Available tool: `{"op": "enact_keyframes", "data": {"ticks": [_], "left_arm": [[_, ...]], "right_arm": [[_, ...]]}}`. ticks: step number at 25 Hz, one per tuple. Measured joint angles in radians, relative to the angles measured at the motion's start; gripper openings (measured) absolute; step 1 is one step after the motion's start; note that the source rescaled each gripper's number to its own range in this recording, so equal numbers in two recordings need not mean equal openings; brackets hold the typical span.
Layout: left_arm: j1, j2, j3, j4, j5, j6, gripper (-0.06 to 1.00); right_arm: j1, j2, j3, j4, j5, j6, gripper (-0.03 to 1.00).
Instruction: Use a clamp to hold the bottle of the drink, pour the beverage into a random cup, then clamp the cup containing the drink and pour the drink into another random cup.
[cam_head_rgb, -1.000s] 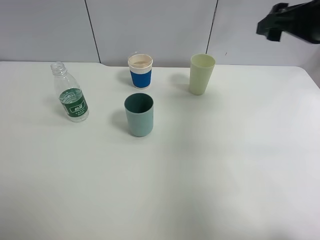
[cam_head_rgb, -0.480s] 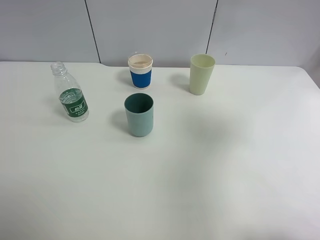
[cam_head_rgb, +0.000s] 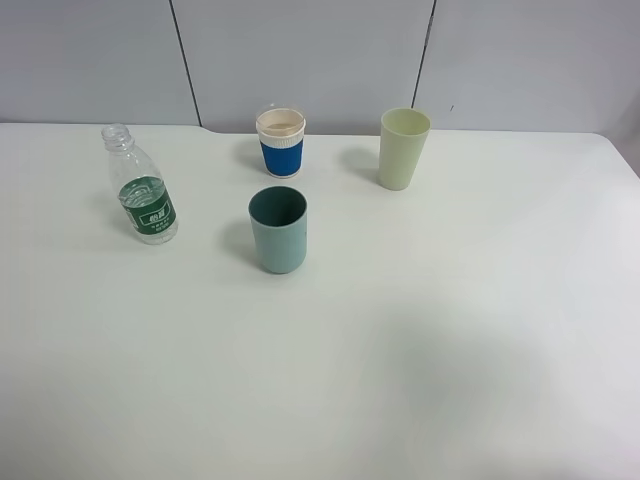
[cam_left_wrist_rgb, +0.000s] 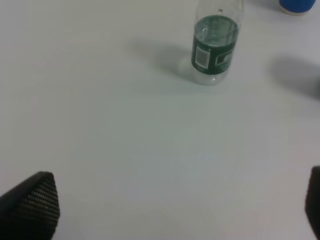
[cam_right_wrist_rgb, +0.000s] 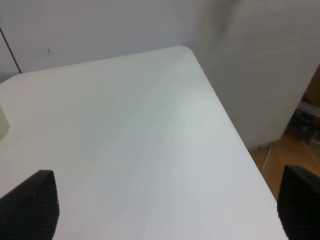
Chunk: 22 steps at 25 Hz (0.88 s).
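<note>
Left gripper (cam_left_wrist_rgb: 170, 210) fingers spread wide with nothing between them, bottle (cam_left_wrist_rgb: 215, 46) standing upright well ahead of the fingertips, right gripper (cam_right_wrist_rgb: 165, 210) spread wide too over the bare table (cam_right_wrist_rgb: 150, 150) near its corner, pale green cup (cam_head_rgb: 403, 148) off beyond one fingertip

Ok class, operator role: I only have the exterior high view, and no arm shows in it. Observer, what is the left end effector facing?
Observer: The left end effector faces the green-labelled bottle, which stands upright ahead of it, clear of its fingertips.
Operator: Is it open?
Observer: Yes, open wide, with only bare table between its fingertips.
Operator: And the right one?
Observer: The right end effector is open too. It faces the table towards a rounded corner, with just a sliver of the pale green cup at the edge of its view.
</note>
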Motion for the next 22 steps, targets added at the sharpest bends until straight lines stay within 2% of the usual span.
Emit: {"op": "enact_keyframes", "data": {"ticks": [5, 13, 17, 22], "left_arm": [[0.000, 0.000, 0.000, 0.000, 0.000, 0.000, 1.00], [0.000, 0.000, 0.000, 0.000, 0.000, 0.000, 1.00], [0.000, 0.000, 0.000, 0.000, 0.000, 0.000, 1.00], [0.000, 0.000, 0.000, 0.000, 0.000, 0.000, 1.00]], "right_arm": [[0.000, -0.155, 0.083, 0.017, 0.012, 0.000, 0.74], [0.000, -0.222, 0.269, 0.158, 0.022, -0.059, 0.74], [0.000, -0.222, 0.332, 0.159, 0.001, -0.082, 0.74], [0.000, -0.222, 0.340, 0.158, -0.015, -0.087, 0.74]]}}
